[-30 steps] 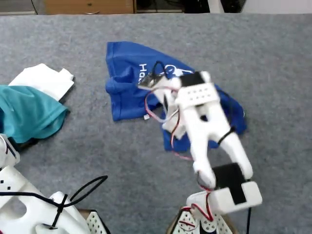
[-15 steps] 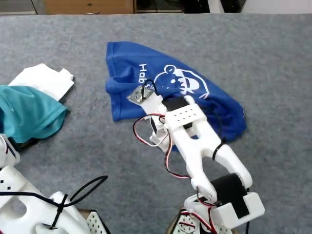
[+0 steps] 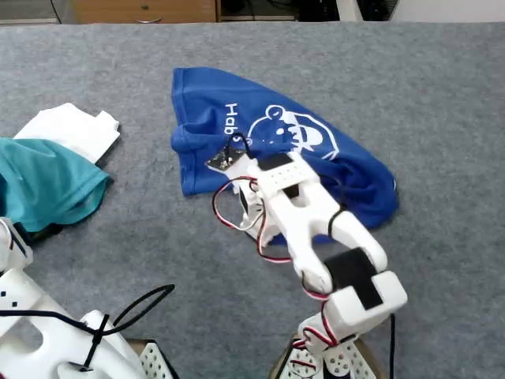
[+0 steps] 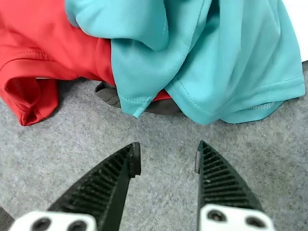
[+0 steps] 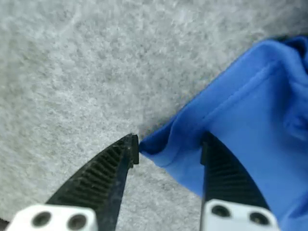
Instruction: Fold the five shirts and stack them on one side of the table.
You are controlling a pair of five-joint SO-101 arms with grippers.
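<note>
From above, the right arm (image 3: 304,209) leans over the near hem of a blue shirt (image 3: 316,150) of thin knit cloth with a white print. The shirt lies crumpled on the grey felt table (image 3: 434,95), its long axis running slantwise away beyond the arm. The arm's own body covers its fingers here. This arm is plainly the nearer one to the blue shirt. The left arm (image 3: 39,332) stands well apart, beside a rumpled teal shirt (image 3: 47,185) and a folded white shirt (image 3: 75,130).

At the left wrist, the left pincer (image 4: 166,156) is spread above bare felt and holds nothing. Just ahead of its tips the teal shirt (image 4: 216,62) drapes over a red shirt (image 4: 38,57). A dark scrap (image 4: 108,94) under both is too hidden to name.

At the right wrist, the right pincer (image 5: 168,147) is spread, with a doubled corner of the blue shirt (image 5: 240,125) between its tips. The cloth extends off past one jaw and bare felt lies past the other. Whether the tips touch the table I cannot tell.
</note>
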